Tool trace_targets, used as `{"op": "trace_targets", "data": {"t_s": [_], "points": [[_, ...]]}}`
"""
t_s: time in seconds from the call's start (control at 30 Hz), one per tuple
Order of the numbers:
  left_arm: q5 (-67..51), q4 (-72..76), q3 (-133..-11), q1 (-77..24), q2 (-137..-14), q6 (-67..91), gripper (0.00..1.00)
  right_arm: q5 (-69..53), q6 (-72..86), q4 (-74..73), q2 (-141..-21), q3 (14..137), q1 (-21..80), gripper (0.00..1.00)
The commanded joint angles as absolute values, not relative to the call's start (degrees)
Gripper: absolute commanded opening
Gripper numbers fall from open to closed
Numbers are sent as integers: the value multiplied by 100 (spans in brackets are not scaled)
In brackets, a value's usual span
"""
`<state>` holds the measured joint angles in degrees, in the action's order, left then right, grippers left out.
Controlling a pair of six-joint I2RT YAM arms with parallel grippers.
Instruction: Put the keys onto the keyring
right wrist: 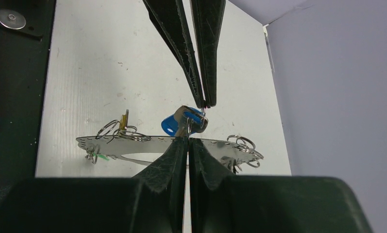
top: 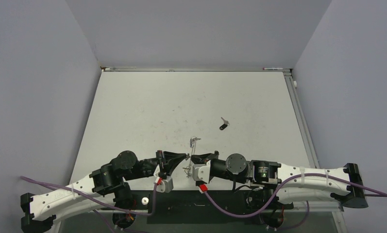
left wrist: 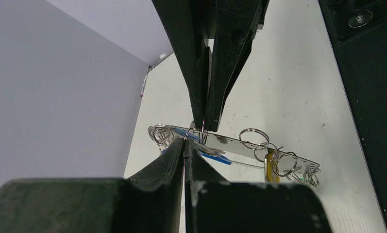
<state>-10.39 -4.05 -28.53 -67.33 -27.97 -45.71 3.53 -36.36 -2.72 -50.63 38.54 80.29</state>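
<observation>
Right wrist: right jaws clamp keyring [right wrist: 133, 141], left jaws blue key [right wrist: 171, 125].

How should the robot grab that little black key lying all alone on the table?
Probably from straight above, by its dark head. The black key lies flat on the table with nothing close by, so there is no edge to slip under from the side. The head, at the end nearer the arms, looks like its widest part. The fingers should close across the key's narrow width.
</observation>
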Motion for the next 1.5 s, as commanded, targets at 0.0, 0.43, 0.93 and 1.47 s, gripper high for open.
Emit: {"op": "trace_targets", "data": {"t_s": [0.0, 0.43, 0.93, 1.47], "points": [[-1201, -255, -2874, -6697, -2763, -4618, 0, 206, -3513, 140, -5019, 4122, 7965, 5], [-1333, -325, -2866, -6697, -2773, -4648, 0, 220, -3422, 157, -5077, 4157, 7856, 5], [-1298, -412, -2839, -6697, -2804, -4717, 0, 53, -3159, 34, -5008, 4273, 7770, 5], [-1171, -417, -2791, -6715, -2827, -4833, 0, -124, -3076, -151, -5027, 4359, 7757, 5]]}}
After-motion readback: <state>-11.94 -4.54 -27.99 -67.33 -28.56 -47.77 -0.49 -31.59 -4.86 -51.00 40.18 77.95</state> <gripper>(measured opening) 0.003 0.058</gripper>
